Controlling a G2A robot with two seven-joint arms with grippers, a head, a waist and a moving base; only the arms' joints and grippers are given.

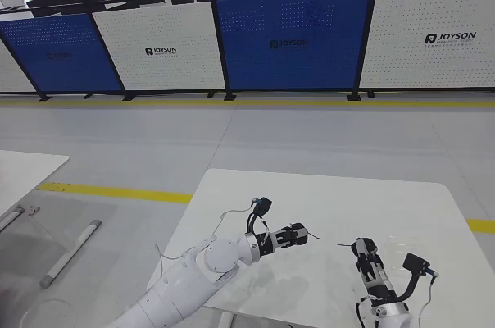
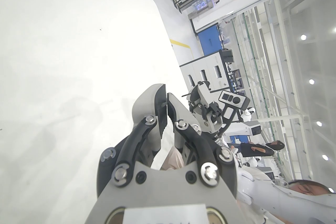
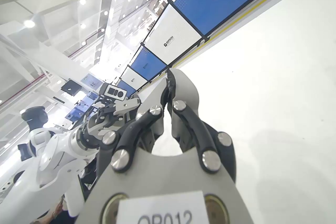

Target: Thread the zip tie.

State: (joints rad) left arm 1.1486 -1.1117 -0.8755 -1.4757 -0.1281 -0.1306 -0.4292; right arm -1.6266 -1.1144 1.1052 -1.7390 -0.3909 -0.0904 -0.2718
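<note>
White arms [image 1: 223,258], grey fingers [image 2: 147,101], black links [image 2: 136,135], silver screws [image 2: 210,171]

Bright, even light from ceiling lamps [image 3: 82,1] washes the white worktop [image 1: 354,205]; soft shadows lie there; wrist views bend straight lines.

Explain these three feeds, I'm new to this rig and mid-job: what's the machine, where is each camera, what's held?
It is a two-armed robot working at a white table. The top view looks down from a camera above the arms. The other two come from wrist cameras, each looking along its own gripper, with the other arm farther off. The left gripper is on the top view's left side, the right gripper on its right. Both are shut, tips pointing roughly toward each other with a gap between. A thin dark strand, apparently the zip tie, pokes from each tip; these are two separate pieces.
</note>
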